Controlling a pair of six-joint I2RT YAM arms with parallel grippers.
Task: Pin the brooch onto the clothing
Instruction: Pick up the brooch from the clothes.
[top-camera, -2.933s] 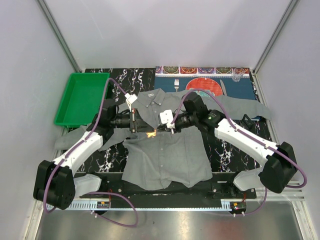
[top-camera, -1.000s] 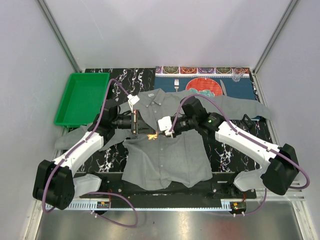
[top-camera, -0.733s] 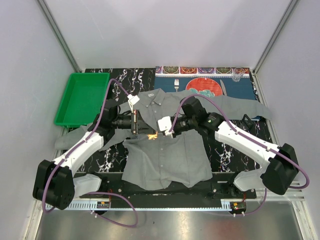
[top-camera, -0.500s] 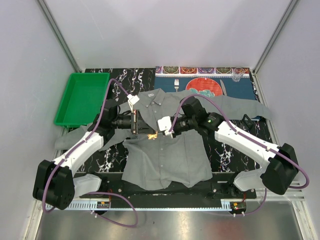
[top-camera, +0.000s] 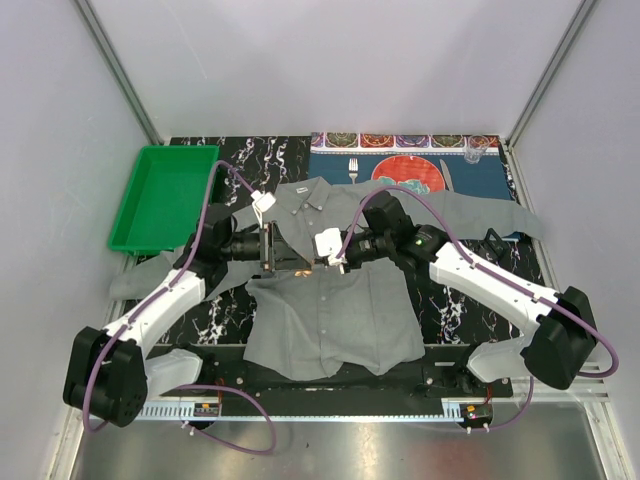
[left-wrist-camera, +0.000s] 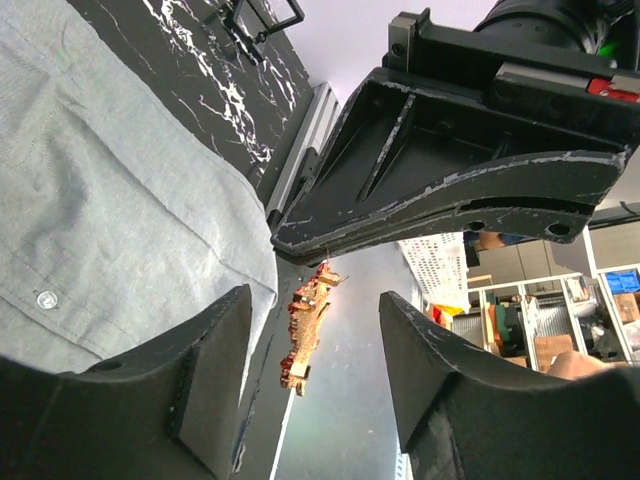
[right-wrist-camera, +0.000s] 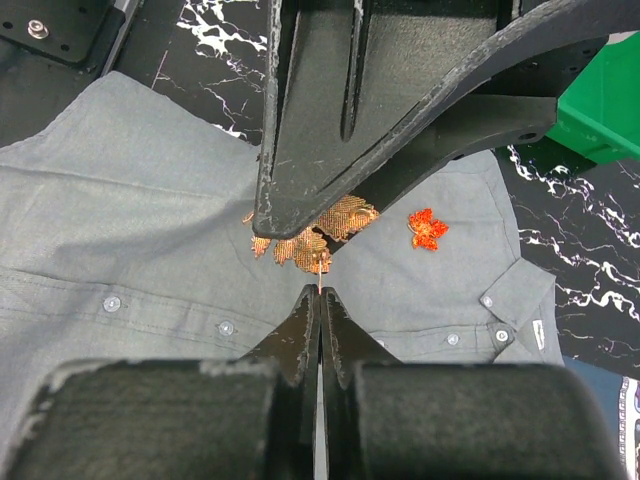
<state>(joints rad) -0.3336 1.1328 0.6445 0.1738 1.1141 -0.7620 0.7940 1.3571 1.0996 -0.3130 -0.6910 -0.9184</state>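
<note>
The brooch (left-wrist-camera: 305, 335), a gold and red leaf shape, hangs in the air between the spread fingers of my open left gripper (left-wrist-camera: 316, 312) without touching them. My right gripper (right-wrist-camera: 320, 292) is shut on the brooch's thin pin, and the gold leaf (right-wrist-camera: 322, 232) shows just past its tips. Its black fingers (left-wrist-camera: 450, 190) fill the top of the left wrist view. The clothing (top-camera: 330, 310), a grey buttoned shirt, lies flat on the table under both grippers (top-camera: 290, 262) (top-camera: 320, 263). The brooch (top-camera: 305, 266) hovers above the shirt's chest (right-wrist-camera: 120, 230).
A small red leaf ornament (right-wrist-camera: 427, 228) lies on the shirt near the collar. A green tray (top-camera: 160, 195) stands at the back left. A blue placemat (top-camera: 480, 175) with a red plate (top-camera: 412, 172), fork and knife lies at the back right.
My left gripper has opened and let go of the brooch, drawing back slightly left. My right gripper has shut on the brooch's pin and now holds it alone.
</note>
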